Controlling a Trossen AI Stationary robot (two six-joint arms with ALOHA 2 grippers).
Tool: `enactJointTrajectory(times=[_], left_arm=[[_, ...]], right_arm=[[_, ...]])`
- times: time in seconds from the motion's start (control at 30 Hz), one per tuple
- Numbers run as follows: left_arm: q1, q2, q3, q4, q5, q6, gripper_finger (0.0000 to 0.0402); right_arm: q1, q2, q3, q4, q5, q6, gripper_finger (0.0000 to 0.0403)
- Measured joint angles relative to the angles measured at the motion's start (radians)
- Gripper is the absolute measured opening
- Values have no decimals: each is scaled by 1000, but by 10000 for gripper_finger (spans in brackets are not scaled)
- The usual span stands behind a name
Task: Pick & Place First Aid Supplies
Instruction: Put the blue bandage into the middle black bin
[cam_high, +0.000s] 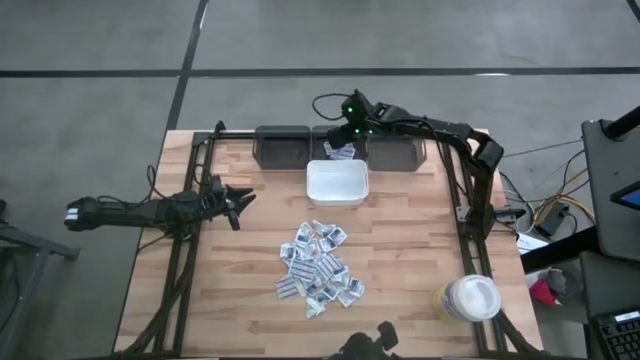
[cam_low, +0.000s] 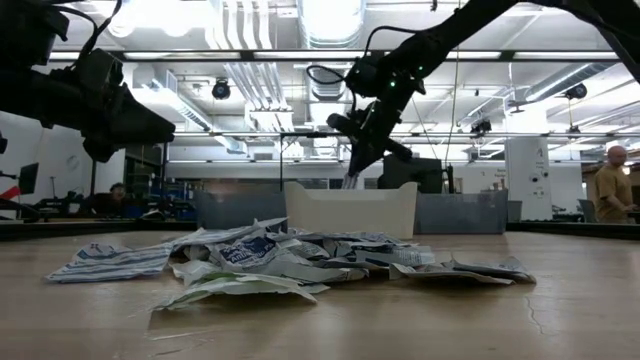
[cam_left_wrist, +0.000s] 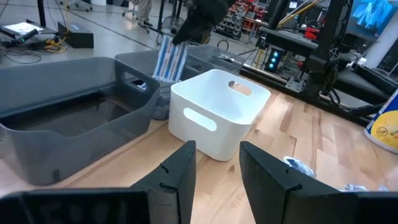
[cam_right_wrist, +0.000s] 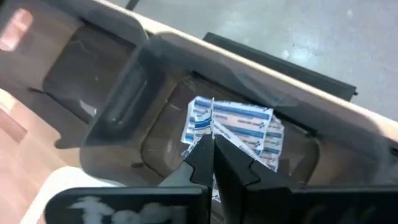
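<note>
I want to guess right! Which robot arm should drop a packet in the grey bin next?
The right gripper: it is already pinching a sachet above the grey bin. The left gripper waits open, holding nothing.

Industrial lab, exposed ceiling ducts (cam_low: 250, 85), workstations

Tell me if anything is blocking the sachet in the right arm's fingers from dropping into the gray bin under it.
Nothing visible does. The right gripper is shut on a sachet, held directly over the open gray bin. The white bin sits beside it, nearer the pile, not underneath.
</note>
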Motion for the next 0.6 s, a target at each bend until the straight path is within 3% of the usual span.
enactJointTrajectory(times=[0.33,0.6], left_arm=[[0,0,0,0,0,1,124],[0,0,0,0,0,1,124]], right_arm=[[5,24,0,22,-3,-107,14],[0,24,0,21,-3,-194,82]])
